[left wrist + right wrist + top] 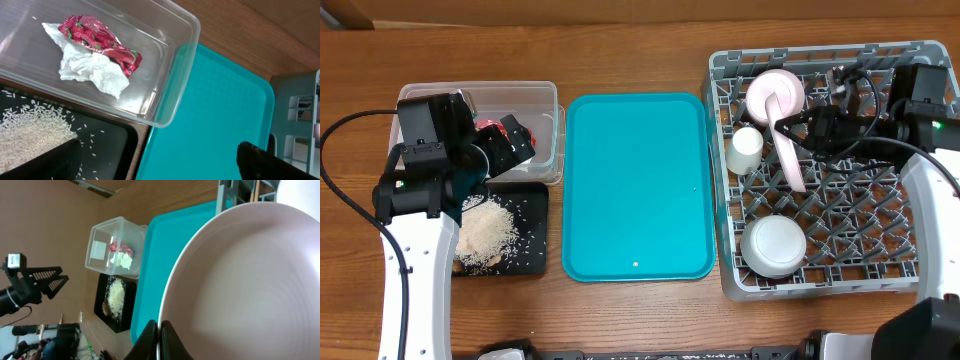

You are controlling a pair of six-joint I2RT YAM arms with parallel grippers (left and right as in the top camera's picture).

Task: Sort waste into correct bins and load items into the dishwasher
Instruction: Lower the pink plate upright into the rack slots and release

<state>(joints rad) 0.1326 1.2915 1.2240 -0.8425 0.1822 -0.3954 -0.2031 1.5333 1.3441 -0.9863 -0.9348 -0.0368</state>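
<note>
Pink plate (240, 280) clamped in R gripper (159, 335) at grey rack (920, 55); L gripper (157, 146) spread, empty, over wood table (620, 60).

A brown wood grain is shown by the desk (620, 50). A shiny red wrapper (100, 45) with pale print and a white napkin (92, 72) are seen in the clear tub (172, 90); white grains (30, 132) are scattered over the black tray (115, 145). The middle tray (638, 185) is coloured teal, the rack (840, 283) grey, the plate (245, 280) pale pink, the cup (745, 150) and bowl (773, 245) white.
</note>
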